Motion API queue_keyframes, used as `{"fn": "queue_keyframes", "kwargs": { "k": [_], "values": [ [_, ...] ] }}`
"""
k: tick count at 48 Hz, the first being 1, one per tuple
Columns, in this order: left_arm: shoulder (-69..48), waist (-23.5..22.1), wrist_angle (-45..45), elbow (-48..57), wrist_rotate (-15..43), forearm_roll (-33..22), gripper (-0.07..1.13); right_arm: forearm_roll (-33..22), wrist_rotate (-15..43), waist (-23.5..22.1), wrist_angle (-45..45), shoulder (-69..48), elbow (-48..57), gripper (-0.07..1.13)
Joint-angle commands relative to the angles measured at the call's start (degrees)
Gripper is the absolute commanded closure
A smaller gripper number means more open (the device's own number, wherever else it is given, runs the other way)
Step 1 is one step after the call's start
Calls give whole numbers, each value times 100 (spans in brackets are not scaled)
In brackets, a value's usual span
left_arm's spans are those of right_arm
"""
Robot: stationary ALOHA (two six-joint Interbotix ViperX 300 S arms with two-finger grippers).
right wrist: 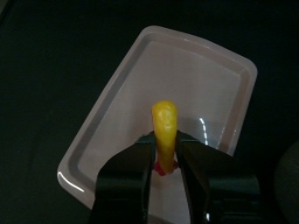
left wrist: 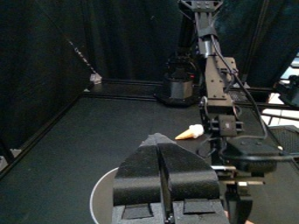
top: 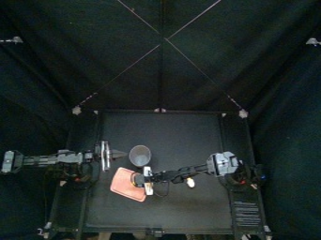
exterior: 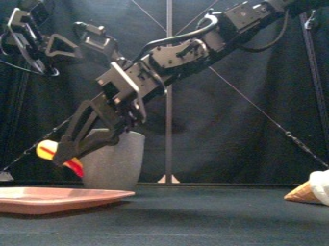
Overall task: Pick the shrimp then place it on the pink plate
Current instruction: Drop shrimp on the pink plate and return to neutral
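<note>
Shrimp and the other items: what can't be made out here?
- Shrimp: lower end hidden between the jaws of the right gripper, right wrist view; too small in the top view.
- Pale toy: cut off by the front view's right edge; too small in the top view to identify.
- Pale round rim under the left gripper: mostly hidden by its jaws, left wrist view.

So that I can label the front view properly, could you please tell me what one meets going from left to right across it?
The shrimp in the right gripper → grey cup → pale toy food. The pink tray is left out: its width overlaps both the shrimp and the cup.
</note>
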Motion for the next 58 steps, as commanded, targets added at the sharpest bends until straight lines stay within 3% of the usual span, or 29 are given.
{"fn": "queue_keyframes", "kwargs": {
  "k": [1,18,33,50,58],
  "values": [
    [18,26,-53,-53,0,-9,99,35,0,9,-44,-9,-352,44],
    [26,26,-53,-35,-18,-9,99,141,0,-9,-70,114,-431,26],
    [18,26,-53,18,-35,-53,99,105,-9,9,-316,-149,-325,26],
    [18,26,-35,53,-44,-79,99,158,0,53,-2030,-1072,1055,26],
    [18,26,-26,62,-44,-79,99,466,0,70,-2672,-1556,1837,26]
  ]
}}
